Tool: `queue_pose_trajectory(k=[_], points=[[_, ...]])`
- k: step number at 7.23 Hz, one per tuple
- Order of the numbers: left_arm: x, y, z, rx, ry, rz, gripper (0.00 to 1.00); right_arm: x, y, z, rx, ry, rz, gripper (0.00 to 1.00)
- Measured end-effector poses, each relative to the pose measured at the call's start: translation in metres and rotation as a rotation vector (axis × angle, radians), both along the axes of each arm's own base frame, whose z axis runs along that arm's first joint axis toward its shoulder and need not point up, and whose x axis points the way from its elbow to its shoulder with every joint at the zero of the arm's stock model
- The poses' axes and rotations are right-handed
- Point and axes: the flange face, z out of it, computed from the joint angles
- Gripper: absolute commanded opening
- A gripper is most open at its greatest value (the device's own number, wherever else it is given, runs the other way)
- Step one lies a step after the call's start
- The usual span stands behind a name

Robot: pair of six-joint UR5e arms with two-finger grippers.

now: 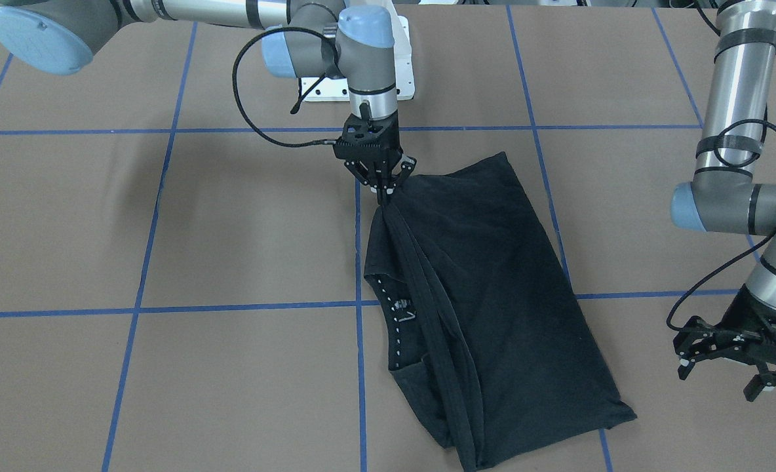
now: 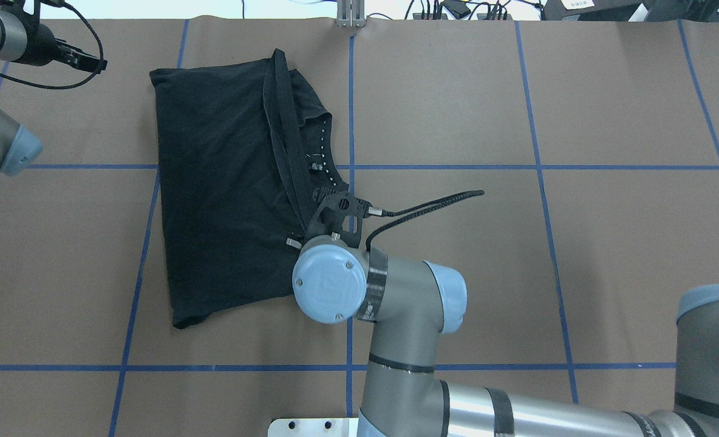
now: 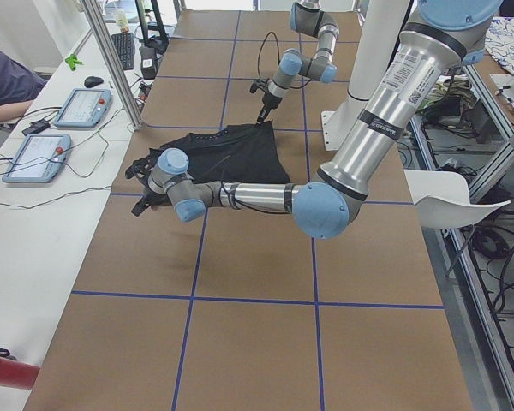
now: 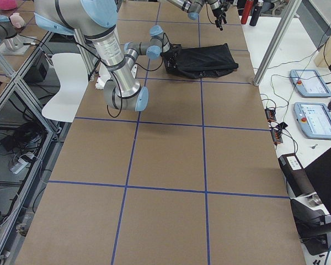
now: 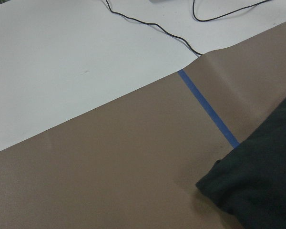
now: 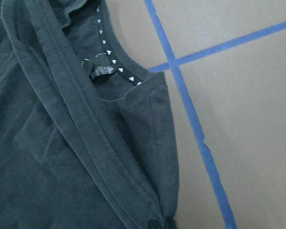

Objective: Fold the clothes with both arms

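The black T-shirt [image 1: 493,282] lies folded lengthwise on the brown table, with its collar and white triangle marks [image 1: 393,321] showing at one side. Its chest graphic is hidden. My right gripper [image 1: 383,194] points down at a tilt and is shut on a bunched edge of the shirt, lifting a taut ridge of fabric. The right wrist view shows that ridge and the collar [image 6: 109,57]. My left gripper [image 1: 722,377] is open and empty, hovering beside the shirt's far corner, apart from it. The left wrist view shows only that corner [image 5: 257,191] of the shirt.
Blue tape lines [image 1: 362,367] divide the table into squares. The white pedestal mount [image 1: 404,65] stands behind the right gripper. An aluminium post [image 3: 111,60] and operators' touch pendants [image 3: 38,154] stand past the table's far edge, with a person [image 3: 0,77] there.
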Motion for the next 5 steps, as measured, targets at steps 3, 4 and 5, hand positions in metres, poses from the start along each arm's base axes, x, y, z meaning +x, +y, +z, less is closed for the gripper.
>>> queue_pose_trajectory(k=[3, 4, 5], points=[[0.000, 0.000, -0.001, 0.000, 0.002, 0.000, 1.00, 0.013, 0.069, 0.013, 0.018, -0.005, -0.018, 0.00], [0.000, 0.000, -0.001, 0.000, 0.002, 0.000, 1.00, 0.013, 0.074, 0.013, 0.020, -0.008, -0.018, 0.93], [0.000, 0.000, -0.001, 0.000, 0.002, 0.000, 1.00, 0.012, 0.076, 0.012, 0.024, -0.007, -0.016, 1.00]])
